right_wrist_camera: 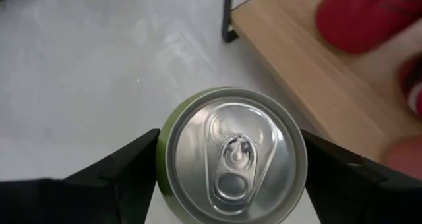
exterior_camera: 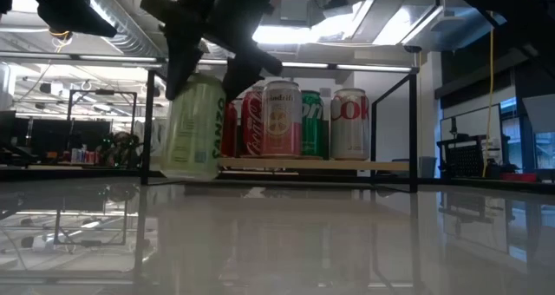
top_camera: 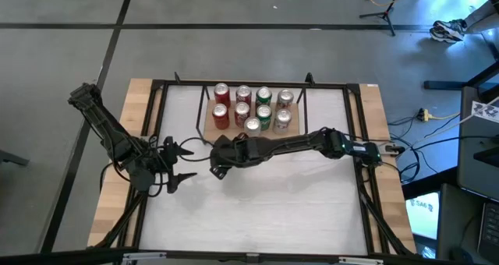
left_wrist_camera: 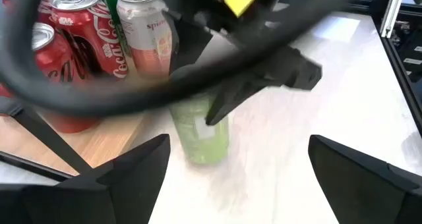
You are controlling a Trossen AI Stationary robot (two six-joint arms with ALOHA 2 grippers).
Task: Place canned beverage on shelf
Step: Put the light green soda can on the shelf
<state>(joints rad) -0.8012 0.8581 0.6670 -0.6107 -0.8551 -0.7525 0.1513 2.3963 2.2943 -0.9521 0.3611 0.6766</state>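
Several cans already stand on the shelf, so most work looks done. One pale green can remains: the right gripper is clamped on it, just beside the shelf's edge and not yet on the board. Close by, the left gripper waits with its fingers apart.

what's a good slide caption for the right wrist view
Right gripper clamps a light-green can from above over the white table, beside the wooden shelf.

A grey concrete floor with dark seam lines surrounds the white-topped table. Cables trail past its right side. Bright ceiling lights glare beyond, above cluttered benches.
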